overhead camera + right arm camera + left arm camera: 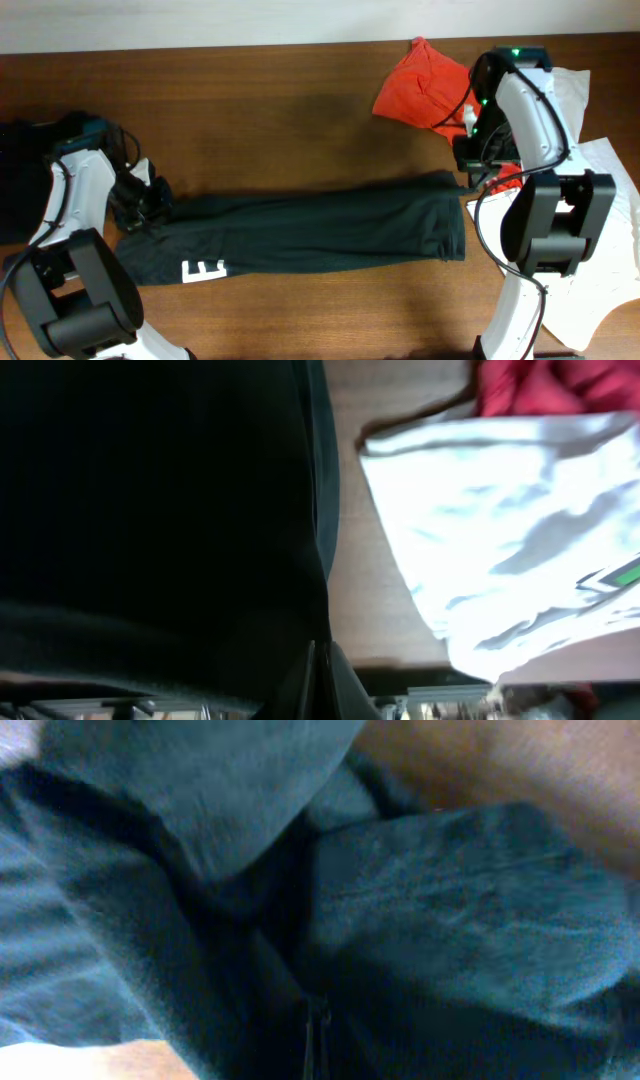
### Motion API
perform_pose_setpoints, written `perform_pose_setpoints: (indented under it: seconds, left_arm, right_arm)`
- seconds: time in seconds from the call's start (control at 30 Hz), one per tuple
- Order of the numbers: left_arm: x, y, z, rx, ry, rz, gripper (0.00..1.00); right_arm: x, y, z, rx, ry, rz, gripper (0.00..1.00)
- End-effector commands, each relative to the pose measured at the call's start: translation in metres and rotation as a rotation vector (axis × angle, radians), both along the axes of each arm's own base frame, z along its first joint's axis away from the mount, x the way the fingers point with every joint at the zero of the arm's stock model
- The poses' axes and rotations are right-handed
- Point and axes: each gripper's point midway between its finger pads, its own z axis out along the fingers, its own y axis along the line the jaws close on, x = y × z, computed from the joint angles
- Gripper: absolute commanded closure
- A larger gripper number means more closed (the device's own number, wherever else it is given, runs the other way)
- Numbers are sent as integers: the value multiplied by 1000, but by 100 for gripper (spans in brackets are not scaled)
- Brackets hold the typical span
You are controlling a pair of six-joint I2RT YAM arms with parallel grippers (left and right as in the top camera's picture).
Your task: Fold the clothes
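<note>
Overhead: black shirt (310, 230) lies on the table (280, 120) as a long, narrow band running left to right, roughly across the middle. White letters (203, 269) show on its near edge toward the left end. The band is fairly flat, with a few creases near the right end.

Left hand (150, 205) sits at the left end of the band, holding the cloth above the table where it bunches. Right hand (468, 182) sits at the right end, at the far corner of the band.

Red shirt (425, 85) is crumpled at the far edge of the table, just left of the right arm and apart from the black shirt. White shirt (600, 200) is spread at the right side, partly under the right arm. Dark clothes (20, 180) are heaped at the far left edge.

Left wrist: blurred dark cloth fills the view in thick folds. Fingers meet in a thin slit at bottom centre, pinched on the black shirt.

Right wrist: black cloth covers the left half, the white shirt lies on the right, and red shows at the top corner. Fingers are pressed together at the bottom, clamping the black shirt's edge.
</note>
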Motion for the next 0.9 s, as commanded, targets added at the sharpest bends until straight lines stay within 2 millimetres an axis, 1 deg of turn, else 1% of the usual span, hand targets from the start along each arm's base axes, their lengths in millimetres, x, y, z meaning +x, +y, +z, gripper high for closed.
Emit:
perform_pose_setpoints:
  seconds: [0.0, 0.1, 0.17, 0.3, 0.33, 0.37, 0.4, 0.5, 0.57, 0.63, 0.77, 0.8, 0.87]
  left_arm:
    - [-11, -2, -2, 6, 17, -20, 100]
    - [-12, 2, -3, 29, 25, -22, 100]
    - [-14, 4, -3, 44, 33, -20, 100]
    - [-15, 6, -3, 56, 40, -12, 100]
    - [-16, 6, -3, 53, 43, -12, 98]
    - [-17, 5, -3, 51, 48, -12, 80]
    - [-18, 5, -2, 49, 53, -12, 70]
    - [-20, 4, -2, 46, 60, -12, 59]
    - [-17, 4, -1, 46, 50, -11, 58]
    - [-9, 5, 4, 43, 24, -9, 58]
    - [39, -1, 35, -10, -159, -8, 59]
    - [51, -3, 39, -5, -206, -19, 59]
    - [67, -7, 40, 10, -267, -44, 58]
  right_arm:
    - [-22, 0, -7, -1, 74, -13, 96]
    - [-45, 5, -20, 25, 168, -19, 96]
    - [-54, 5, -24, 27, 203, -19, 96]
    - [-64, 6, -28, 28, 239, -20, 96]
    - [-66, 6, -29, 28, 247, -20, 91]
    - [-69, 6, -30, 28, 257, -20, 66]
    - [-70, 6, -30, 28, 262, -19, 57]
    - [-68, 5, -32, 25, 251, -19, 57]
    - [-64, 6, -34, 31, 235, -22, 57]
    - [-59, 10, -38, 48, 206, -31, 57]
    - [-36, 26, -49, 133, 102, -66, 63]
    - [-30, 29, -51, 153, 77, -73, 63]
    - [-21, 33, -55, 176, 39, -80, 63]
